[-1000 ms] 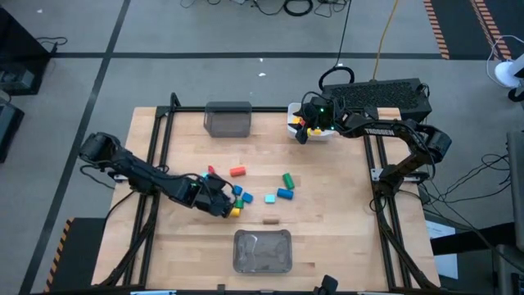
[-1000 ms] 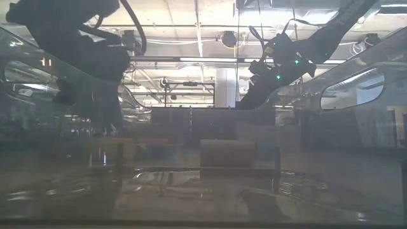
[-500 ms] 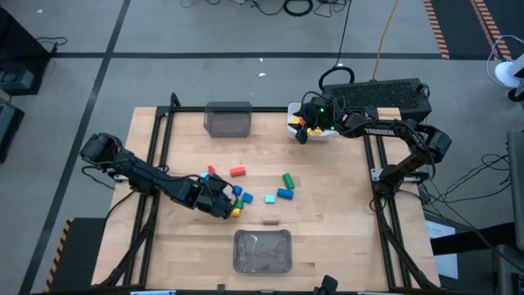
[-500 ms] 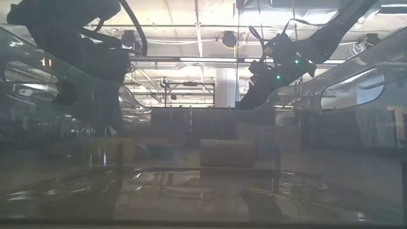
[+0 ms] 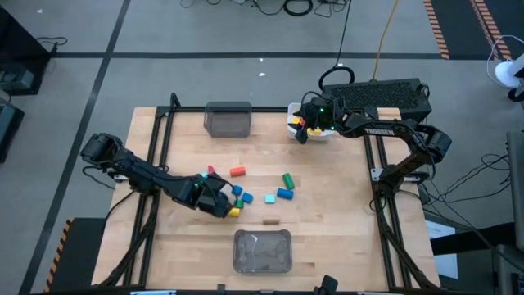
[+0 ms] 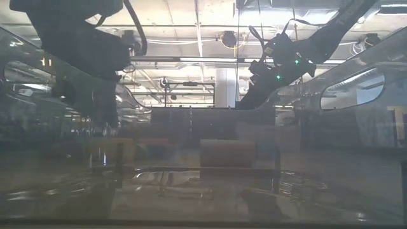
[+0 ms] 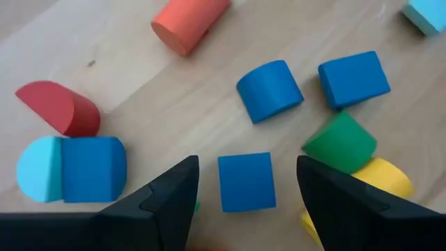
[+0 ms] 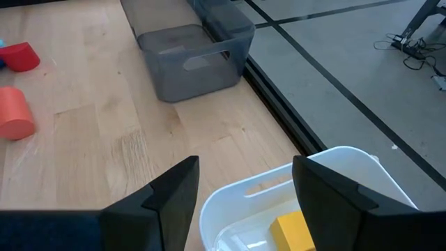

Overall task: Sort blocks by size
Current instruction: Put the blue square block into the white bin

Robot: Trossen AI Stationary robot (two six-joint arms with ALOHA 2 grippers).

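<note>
Left hand (image 7: 244, 185) low over the cluster of small painted wooden blocks on the pale wooden surface (image 5: 327, 197), fingers apart, nothing held, with a small blue wooden cube (image 7: 245, 181) sitting right between the two fingertips. Main risk judged here: crowding. Just beyond one finger, a green rounded block (image 7: 341, 141) resting against a yellow rounded block (image 7: 380, 180); beyond the other finger, a blue block with a light-blue rounded block against it and a red half-round block (image 7: 59, 108). If lowered a little off centre, likely to land a fingertip on a neighbour and push it away, or to close on two pieces together and so mix sizes. Possible also to turn the cube on closing, since its faces look not fully square to the fingers. Farther ahead of the hand, a blue rounded block (image 7: 270, 89), another blue cube (image 7: 354, 78) and an orange-red cylinder (image 7: 188, 24), all apart from the cube, so no trouble from those. Round pieces probably quick to roll if nudged. Open room: plenty of bare wood around the cluster, edges of the surface well apart from it, clear plastic bin (image 5: 262, 250) near the left hand. Right hand (image 8: 244, 202) at the far corner, fingers apart and empty, hovering above the white plastic bin (image 8: 348, 167) holding a yellow block (image 8: 296, 231), with the grey plastic bin (image 8: 191, 59) beyond; well clear of the left arm.
</note>
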